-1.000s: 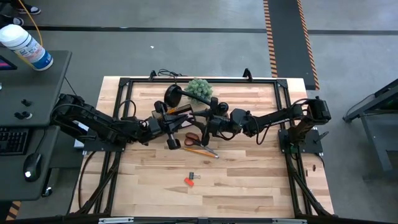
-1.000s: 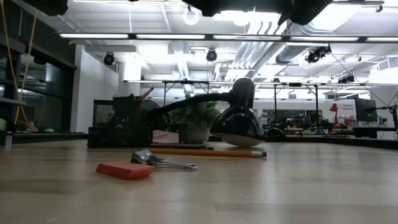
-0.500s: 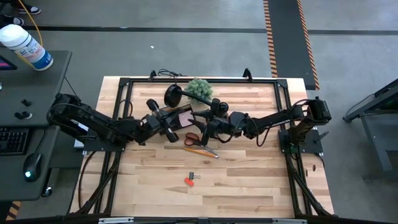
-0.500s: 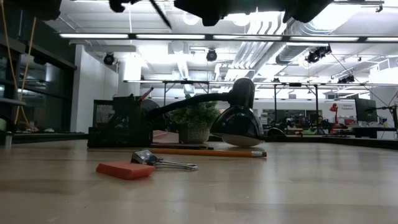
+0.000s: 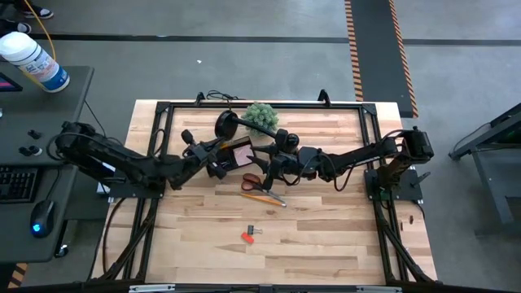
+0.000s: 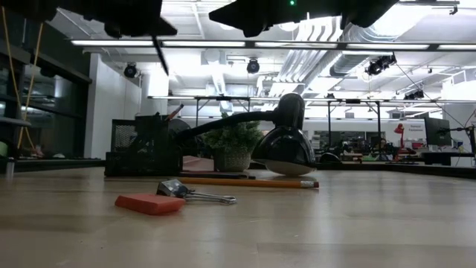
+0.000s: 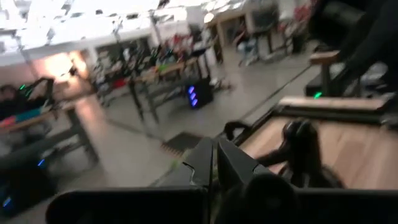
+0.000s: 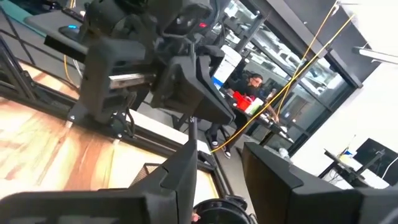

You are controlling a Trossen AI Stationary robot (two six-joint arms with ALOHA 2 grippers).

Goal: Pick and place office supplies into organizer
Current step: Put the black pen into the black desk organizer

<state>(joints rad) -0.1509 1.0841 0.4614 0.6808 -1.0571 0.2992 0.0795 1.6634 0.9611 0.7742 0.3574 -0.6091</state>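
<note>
The table [image 5: 326, 236] is topped with pale planked wood of a smooth, faintly sheened finish, and it is edged by a black metal frame [image 5: 244, 106]. The lamp head [image 6: 286, 152] is finished in glossy black, while the fuzzy green plant [image 5: 262, 115] looks soft and matt. The clip [image 6: 195, 195] shows shiny metal handles, the red eraser [image 6: 149, 202] beside it a dull rubbery surface, and the pencil [image 6: 249, 182] a smooth orange coat.

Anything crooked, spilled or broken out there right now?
One oddity: the thin black tool dangles slanted from the left pincer, well above the table. The right pincer hovers open near the scissors. Nothing looks spilled or damaged.
</note>
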